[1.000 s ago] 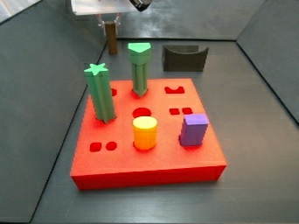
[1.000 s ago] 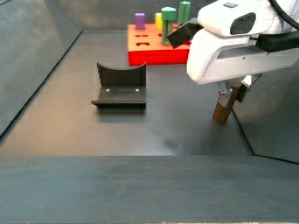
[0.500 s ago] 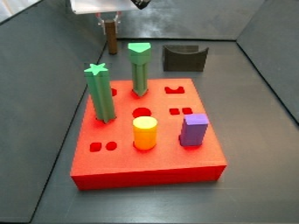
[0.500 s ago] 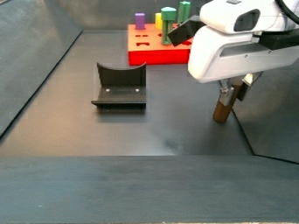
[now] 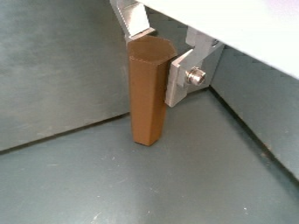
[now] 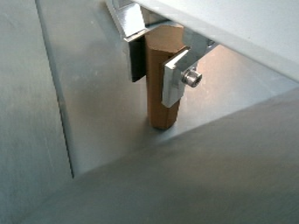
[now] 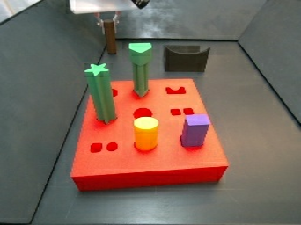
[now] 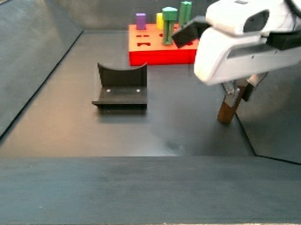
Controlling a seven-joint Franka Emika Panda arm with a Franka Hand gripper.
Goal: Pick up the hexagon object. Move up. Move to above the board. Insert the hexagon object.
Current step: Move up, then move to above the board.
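The hexagon object [image 5: 149,96] is a slim brown prism standing upright near the floor by the wall. It shows in both wrist views [image 6: 162,87] and both side views [image 7: 109,39] [image 8: 231,109]. My gripper [image 5: 160,54] is over its upper end with a silver finger pressed on each side, shut on it [image 6: 158,68]. In both side views the gripper [image 7: 109,22] [image 8: 241,88] is well away from the red board [image 7: 147,163] [image 8: 159,55], beyond the board's far edge in one and in front of its near edge in the other. I cannot tell whether the post's foot touches the floor.
The fixture [image 7: 185,58] [image 8: 120,86] stands on the floor near the board. On the board stand a green star-topped post [image 7: 101,92], a second green post [image 7: 140,68], a yellow cylinder [image 7: 146,134] and a purple block [image 7: 195,129]. Grey walls enclose the floor.
In a side view my gripper and the hexagon object have shifted slightly sideways together. The other pieces have not moved.
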